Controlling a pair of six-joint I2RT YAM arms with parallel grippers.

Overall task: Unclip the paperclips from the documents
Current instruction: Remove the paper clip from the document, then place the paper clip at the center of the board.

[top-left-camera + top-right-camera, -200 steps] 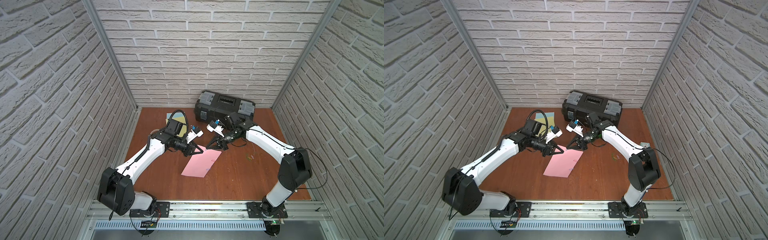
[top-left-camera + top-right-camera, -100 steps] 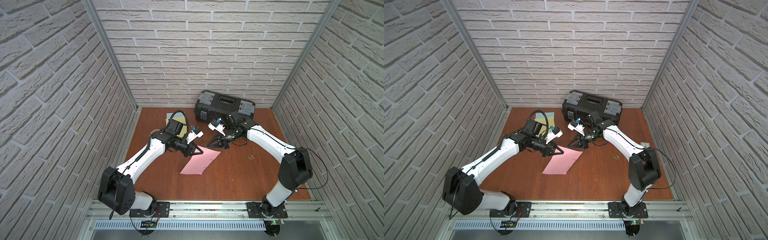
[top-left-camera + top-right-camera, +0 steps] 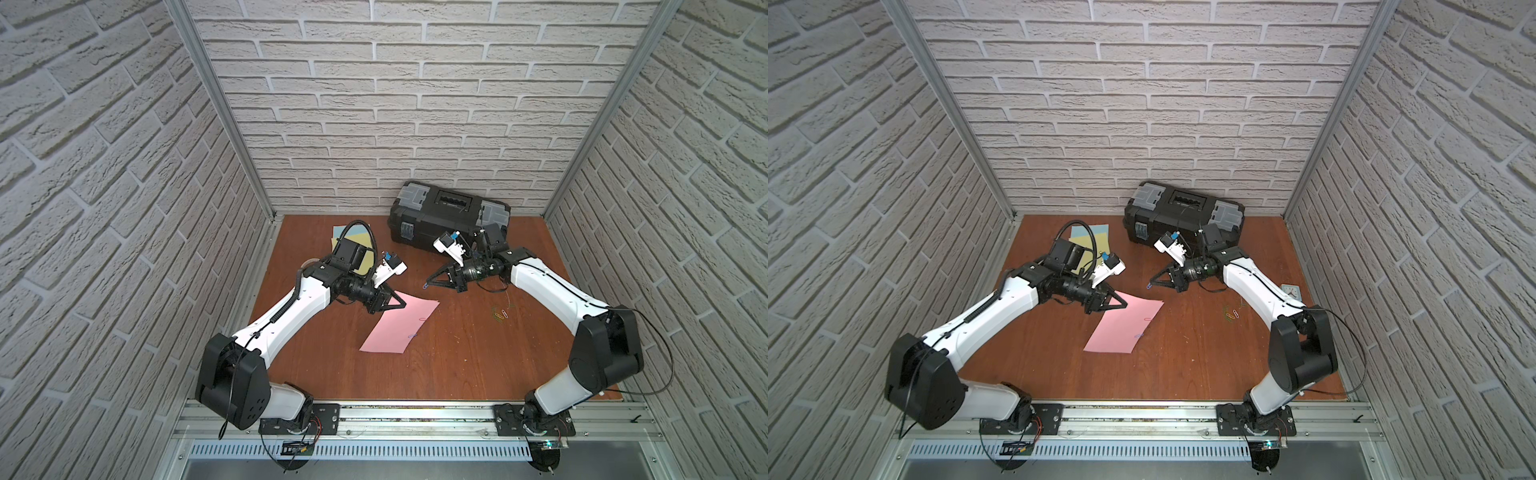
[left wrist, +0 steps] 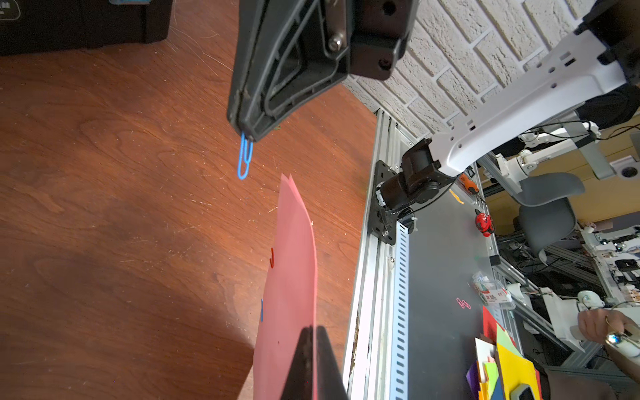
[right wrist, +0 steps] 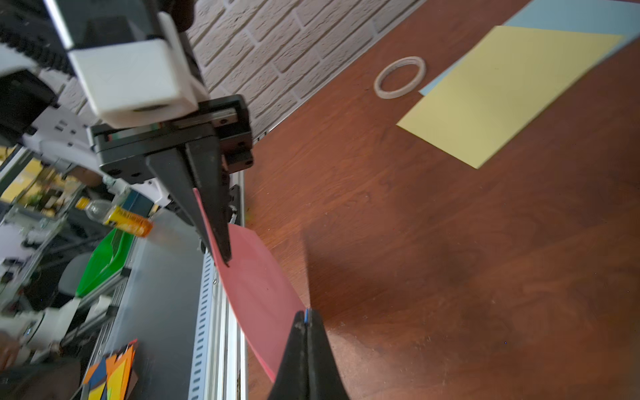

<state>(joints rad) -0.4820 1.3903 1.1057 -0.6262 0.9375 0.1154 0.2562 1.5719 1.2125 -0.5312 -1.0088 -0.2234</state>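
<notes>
White brick-pattern walls (image 3: 415, 104) on three sides; reddish wood tabletop (image 3: 457, 365); aluminium rail (image 3: 415, 415) along front edge.

Reads as a robotics lab: a test cell boxed in by mock-brick panels (image 3: 415, 104), with two white arms (image 3: 291, 307) bolted to an aluminium rail (image 3: 415, 415) at the edge of a wooden table (image 3: 457, 365). Beyond the rail, in the wrist views: a grey office chair (image 4: 547, 214), more white rig hardware on stands (image 4: 526, 162), a stack of coloured paper (image 4: 502, 367), a drinks bottle (image 5: 117, 216).
</notes>
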